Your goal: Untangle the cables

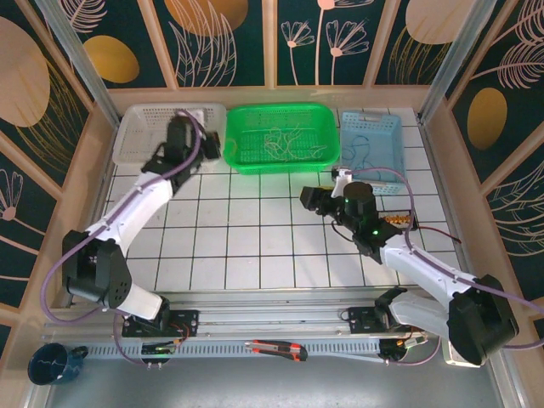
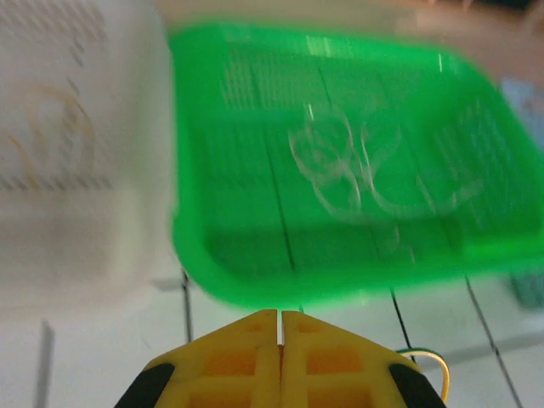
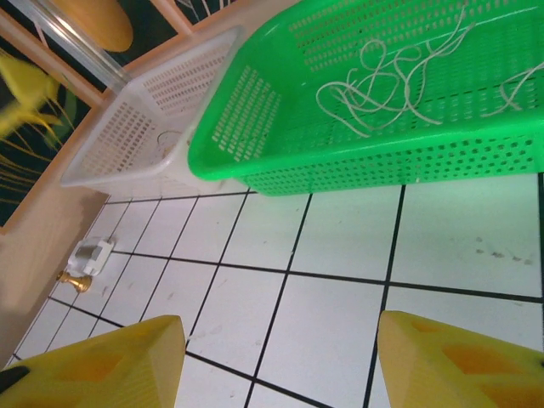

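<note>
Three baskets are standing in a row along the far edge of the tiled table (image 1: 255, 246): white basket (image 1: 136, 140), green basket (image 1: 280, 161), blue basket (image 1: 378, 127). White cables (image 1: 285, 143) are lying loose in the green basket and dark blue cables (image 1: 365, 155) in the blue one. The left gripper (image 1: 210, 150) is hanging at the green basket's left rim. The right gripper (image 1: 330, 185) is hovering over bare tiles just before it.

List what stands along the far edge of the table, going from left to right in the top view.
white basket → green basket → blue basket
</note>
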`<state>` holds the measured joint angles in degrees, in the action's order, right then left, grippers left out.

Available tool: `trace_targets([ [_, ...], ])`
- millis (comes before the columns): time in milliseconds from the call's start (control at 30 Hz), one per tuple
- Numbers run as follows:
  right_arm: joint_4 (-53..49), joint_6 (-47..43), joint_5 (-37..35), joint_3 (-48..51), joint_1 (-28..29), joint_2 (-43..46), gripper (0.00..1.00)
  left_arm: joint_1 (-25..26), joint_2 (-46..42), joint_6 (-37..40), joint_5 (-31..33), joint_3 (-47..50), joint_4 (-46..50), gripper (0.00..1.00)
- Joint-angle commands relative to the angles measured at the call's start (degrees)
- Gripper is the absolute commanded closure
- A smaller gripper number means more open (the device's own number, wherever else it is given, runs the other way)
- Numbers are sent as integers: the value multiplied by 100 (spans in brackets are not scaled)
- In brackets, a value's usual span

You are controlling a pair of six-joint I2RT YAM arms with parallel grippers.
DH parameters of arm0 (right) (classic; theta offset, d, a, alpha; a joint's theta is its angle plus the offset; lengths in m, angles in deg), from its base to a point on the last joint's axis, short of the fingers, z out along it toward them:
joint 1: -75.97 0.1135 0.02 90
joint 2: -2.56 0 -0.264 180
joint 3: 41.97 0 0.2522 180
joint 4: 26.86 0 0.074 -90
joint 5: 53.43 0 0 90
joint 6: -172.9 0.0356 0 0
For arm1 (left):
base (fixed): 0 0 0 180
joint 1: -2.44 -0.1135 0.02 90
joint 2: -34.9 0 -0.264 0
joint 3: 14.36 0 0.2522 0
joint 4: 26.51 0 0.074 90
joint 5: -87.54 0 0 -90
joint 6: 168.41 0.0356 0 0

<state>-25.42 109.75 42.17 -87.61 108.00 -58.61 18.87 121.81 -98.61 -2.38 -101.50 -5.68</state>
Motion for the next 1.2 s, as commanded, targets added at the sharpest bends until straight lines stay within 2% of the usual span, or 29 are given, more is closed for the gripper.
trace_targets([
  [0, -206, -134, -1, -93, -259, 240, 38, -579, 528, 325, -91, -767, 276, 100],
  [100, -410, -201, 53, -58, -561, 433, 37, -1097, 1171, 276, -249, -1421, 143, 100],
  [200, -691, -282, 46, -40, -967, 655, 28, -1423, 1910, 233, -244, -2070, 104, 100],
  [233, -788, -304, 46, -38, -1121, 697, 21, -1517, 2139, 213, -279, -2277, 119, 88],
  [267, -871, -327, 2, -44, -1253, 719, 12, -1585, 2327, 213, -322, -2417, 111, 63],
  [300, -990, -365, -71, -76, -1399, 722, 1, -1622, 2486, 215, -276, -2539, 110, 27],
  [333, -1109, -425, -109, -111, -1534, 716, 1, -1625, 2573, 251, -184, -2621, 135, 2],
  [433, -1419, -572, -448, -281, -1780, 652, 1, -1629, 2477, 311, -218, -2473, 40, 1],
  [533, -1446, -626, -1007, -324, -1981, 674, 1, -1625, 1890, 296, -326, -1736, -432, 1],
  [600, -1182, -504, -1883, -149, -2048, 802, 1, -1625, 1365, 222, -326, -1033, -794, 1],
  [633, -881, -489, -2546, 68, -2059, 927, 1, -1626, 1023, 186, -332, -568, -1108, 1],
  [700, -114, -738, -3322, 546, -2129, 1093, 1, -1624, 314, 218, -269, 545, -1806, 1],
  [767, 590, -1366, -3391, 949, -2272, 1088, 1, -1616, -368, 297, -377, 1873, -2887, 1],
  [833, 1107, -1602, -3350, 1206, -2450, 911, 1, -1616, -980, 301, -110, 3081, -3794, 1],
  [933, 1906, -1891, -3435, 1427, -2574, 301, 1, -1616, -1477, 523, 242, 4303, -4514, 1],
  [1033, 2988, -2140, -3286, 1618, -2612, -623, 1, -1615, -1462, 792, 776, 5039, -4963, 1],
  [1133, 5214, -2546, -2969, 2140, -2613, -1638, 1, -1616, -948, 1330, 921, 5908, -6934, 1],
  [1167, 5312, -2635, -2758, 2120, -2634, -1717, 1, -1625, -751, 1394, 1053, 6061, -7536, 1],
])
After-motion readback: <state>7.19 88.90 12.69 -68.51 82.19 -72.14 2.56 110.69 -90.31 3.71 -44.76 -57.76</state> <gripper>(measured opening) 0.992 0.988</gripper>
